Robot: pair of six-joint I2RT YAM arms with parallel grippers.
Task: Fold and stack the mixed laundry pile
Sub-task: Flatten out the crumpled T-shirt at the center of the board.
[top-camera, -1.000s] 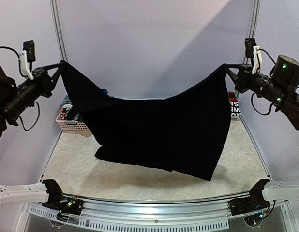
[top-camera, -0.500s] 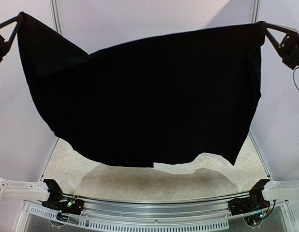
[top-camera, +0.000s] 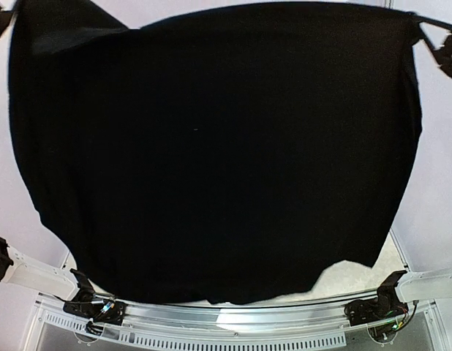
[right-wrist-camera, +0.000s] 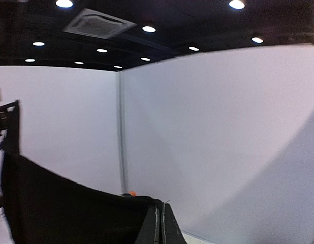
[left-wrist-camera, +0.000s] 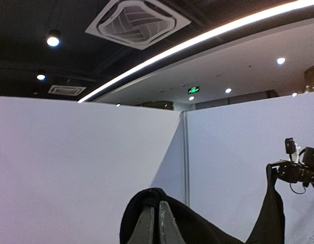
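Top corners of black garment [top-camera: 226, 146] pinched — left hand [left-wrist-camera: 158, 208] and right hand [right-wrist-camera: 159, 209] both shut tight on it, high and wide apart, so it hangs flat over counter [top-camera: 354, 274]; probably spreading it out for folding. Fills most of top view.

Table [top-camera: 352, 272]: one pale, speckled patch of the top is visible, far below the right gripper [top-camera: 418, 20] and slightly inboard. A black garment [top-camera: 211, 146] hides the rest. A metal rail [top-camera: 233, 316] runs along the near edge. It carries the right arm base [top-camera: 372, 308], below the right gripper, and the left arm base [top-camera: 94, 306], below the left gripper [left-wrist-camera: 158, 206].
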